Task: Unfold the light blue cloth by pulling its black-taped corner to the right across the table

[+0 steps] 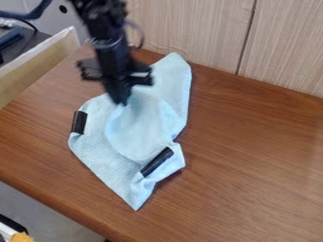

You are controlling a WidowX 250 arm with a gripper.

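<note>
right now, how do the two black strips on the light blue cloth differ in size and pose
The left strip looks shorter and broader; the lower-right strip looks longer and slimmer. In this view, the left strip runs nearly straight up and down, while the lower-right strip slants up to the right. The left strip sits nearer the gripper, the lower-right strip farther off. Both are black and straight and lie on the cloth.
</note>
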